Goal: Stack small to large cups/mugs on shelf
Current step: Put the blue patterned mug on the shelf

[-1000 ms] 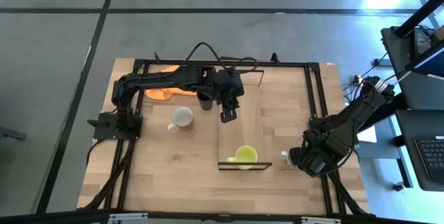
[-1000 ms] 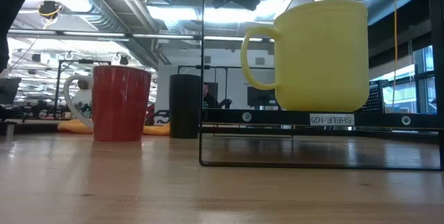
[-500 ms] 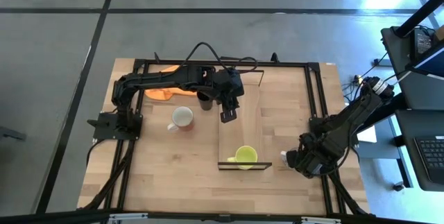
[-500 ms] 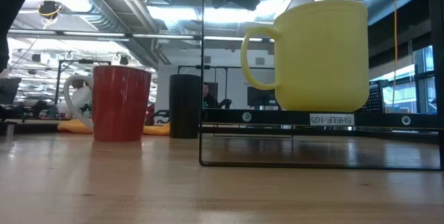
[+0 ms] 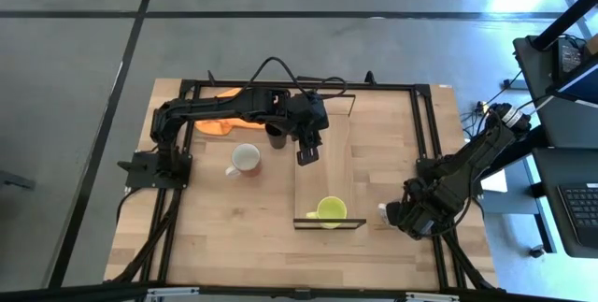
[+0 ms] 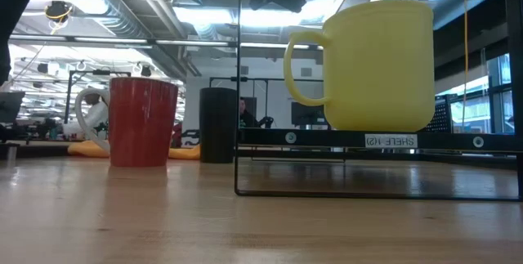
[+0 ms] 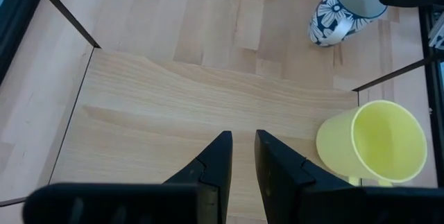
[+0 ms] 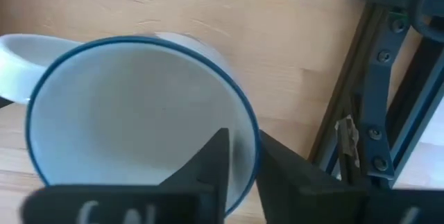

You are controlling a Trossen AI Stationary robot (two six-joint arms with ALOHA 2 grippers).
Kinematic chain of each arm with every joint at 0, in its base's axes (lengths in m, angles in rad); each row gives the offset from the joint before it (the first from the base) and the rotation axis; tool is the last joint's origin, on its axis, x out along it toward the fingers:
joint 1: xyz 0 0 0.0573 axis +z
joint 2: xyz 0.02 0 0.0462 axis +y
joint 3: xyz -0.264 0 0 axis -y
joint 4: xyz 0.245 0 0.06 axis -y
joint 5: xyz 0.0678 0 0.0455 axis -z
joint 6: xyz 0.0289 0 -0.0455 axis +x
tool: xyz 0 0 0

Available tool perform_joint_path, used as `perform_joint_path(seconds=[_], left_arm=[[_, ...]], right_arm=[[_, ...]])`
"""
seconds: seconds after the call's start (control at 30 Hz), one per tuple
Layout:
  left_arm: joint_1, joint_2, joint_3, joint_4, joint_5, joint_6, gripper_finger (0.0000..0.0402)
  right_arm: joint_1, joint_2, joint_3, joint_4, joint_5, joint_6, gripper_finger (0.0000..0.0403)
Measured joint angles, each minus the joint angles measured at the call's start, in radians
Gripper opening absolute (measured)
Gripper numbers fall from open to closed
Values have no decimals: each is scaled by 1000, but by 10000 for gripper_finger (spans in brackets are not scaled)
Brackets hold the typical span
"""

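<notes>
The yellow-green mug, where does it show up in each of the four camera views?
High view: the yellow-green mug stands at the near end of the shelf.
Low view: it fills the upper right, standing on the shelf's board.
Left wrist view: lower right, beyond the left pincer.
Right wrist view: not in it.
Shared landmark: the shelf.

The table (image 5: 374, 152) is viewed from overhead and level at tabletop height; the yellow-green mug (image 5: 330, 210), nearest in the low view, is shared.
</notes>
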State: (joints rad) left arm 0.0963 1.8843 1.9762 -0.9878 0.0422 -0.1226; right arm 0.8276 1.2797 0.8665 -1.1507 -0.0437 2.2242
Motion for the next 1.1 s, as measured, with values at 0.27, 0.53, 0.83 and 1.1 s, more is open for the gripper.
perform_joint_path(seconds=[0.27, 0.53, 0.83, 1.1], left_arm=[[0, 0, 0, 1, 0, -2, 59], [2, 0, 0, 0, -1, -5, 59], [-1, 0, 0, -68, -43, -9, 59], [-24, 0, 0, -107, -83, -32, 59]], right_arm=[[0, -2, 4, -1, 46, -23, 22], [-27, -4, 2, -11, 85, -44, 25], [-120, -112, -2, -72, 148, -137, 21], [-268, -208, 1, -88, 151, -375, 22]])
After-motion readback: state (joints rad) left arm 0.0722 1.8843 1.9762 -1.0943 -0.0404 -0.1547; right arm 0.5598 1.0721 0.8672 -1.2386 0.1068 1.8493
